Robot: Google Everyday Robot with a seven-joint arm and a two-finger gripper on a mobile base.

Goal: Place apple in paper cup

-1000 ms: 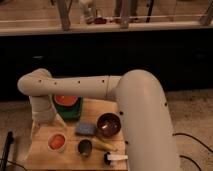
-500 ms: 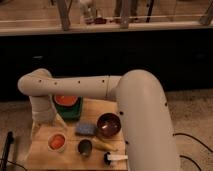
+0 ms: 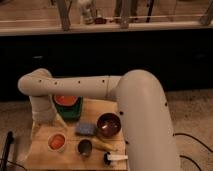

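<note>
The paper cup is a short white cup standing at the front left of the wooden table. The apple shows as an orange-red round filling its mouth, and appears to sit inside it. My gripper hangs at the end of the white arm, just above and to the left of the cup, over the table's left edge. The wrist hides most of it. It does not seem to touch the cup.
A wide orange-red dish lies on a green tray at the back left. A blue sponge, a maroon bowl, a small metal cup, a yellow item and a white object crowd the table's middle and right. My arm covers the right side.
</note>
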